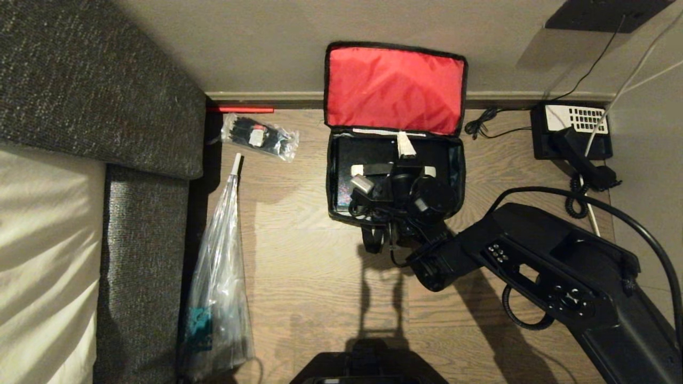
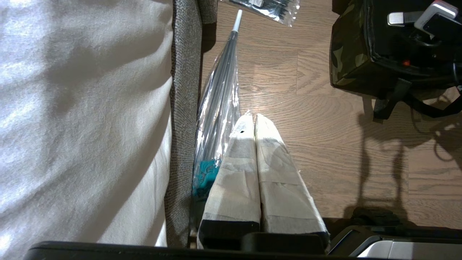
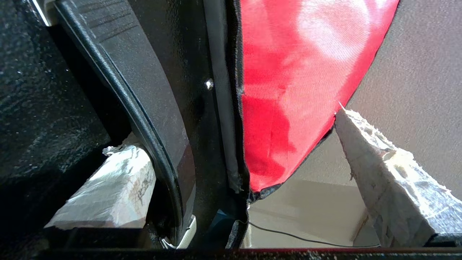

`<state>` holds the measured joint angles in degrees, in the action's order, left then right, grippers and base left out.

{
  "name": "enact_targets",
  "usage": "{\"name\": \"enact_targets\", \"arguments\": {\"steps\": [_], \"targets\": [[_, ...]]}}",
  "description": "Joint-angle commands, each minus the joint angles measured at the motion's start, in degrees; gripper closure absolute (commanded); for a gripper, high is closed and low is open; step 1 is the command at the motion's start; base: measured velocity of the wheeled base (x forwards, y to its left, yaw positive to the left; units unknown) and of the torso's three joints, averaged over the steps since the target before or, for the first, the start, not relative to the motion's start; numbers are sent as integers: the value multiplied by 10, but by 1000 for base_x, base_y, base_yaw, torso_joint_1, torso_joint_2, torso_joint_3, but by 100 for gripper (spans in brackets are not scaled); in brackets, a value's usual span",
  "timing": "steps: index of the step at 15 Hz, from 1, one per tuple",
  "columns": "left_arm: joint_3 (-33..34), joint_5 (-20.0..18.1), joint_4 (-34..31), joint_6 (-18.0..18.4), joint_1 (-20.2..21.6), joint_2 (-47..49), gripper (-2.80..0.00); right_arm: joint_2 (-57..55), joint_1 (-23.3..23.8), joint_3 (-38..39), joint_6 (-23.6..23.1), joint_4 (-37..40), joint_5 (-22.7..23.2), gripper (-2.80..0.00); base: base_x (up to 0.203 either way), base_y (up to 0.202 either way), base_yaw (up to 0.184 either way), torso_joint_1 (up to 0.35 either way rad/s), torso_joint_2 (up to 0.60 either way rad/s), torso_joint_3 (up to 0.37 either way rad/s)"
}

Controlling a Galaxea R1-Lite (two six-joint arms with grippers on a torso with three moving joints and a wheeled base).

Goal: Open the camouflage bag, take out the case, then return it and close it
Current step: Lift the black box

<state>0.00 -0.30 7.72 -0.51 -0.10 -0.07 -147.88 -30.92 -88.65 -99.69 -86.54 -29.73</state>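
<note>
The camouflage bag (image 1: 335,176) lies open on the wooden floor, its red-lined lid (image 1: 394,88) leaning back against the wall. The black case (image 1: 368,154) lies flat inside it. My right gripper (image 1: 404,158) reaches down into the bag and stands open and wide. In the right wrist view one finger (image 3: 108,187) sits tucked against the case's curved black handle strip (image 3: 144,90), while the other finger (image 3: 382,173) hangs beyond the red lid (image 3: 288,90). My left gripper (image 2: 254,121) is shut on nothing and held well above the floor beside the bed; the bag's camouflage side (image 2: 346,47) shows there.
A black desk telephone (image 1: 571,130) with its coiled cord sits at the back right by the wall. A long clear plastic bag (image 1: 219,288) and a small one with dark items (image 1: 260,137) lie left of the bag, beside the grey upholstered bed edge (image 1: 144,213).
</note>
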Motion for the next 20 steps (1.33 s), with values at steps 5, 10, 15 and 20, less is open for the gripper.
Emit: {"name": "enact_targets", "arguments": {"steps": [5,10,15,20], "targets": [[23,0,1,0,0,0,0,-5,3,9,-4,2,9,0,0,0,0,0,0,0],[23,0,0,0,0,1,0,-9,3,5,-2,-4,8,0,0,0,0,0,0,0],[23,0,1,0,0,1,0,-1,3,12,-2,-11,8,0,0,0,0,0,0,0],[23,0,0,0,0,1,0,29,2,26,-9,-11,8,0,0,0,0,0,0,0]]}}
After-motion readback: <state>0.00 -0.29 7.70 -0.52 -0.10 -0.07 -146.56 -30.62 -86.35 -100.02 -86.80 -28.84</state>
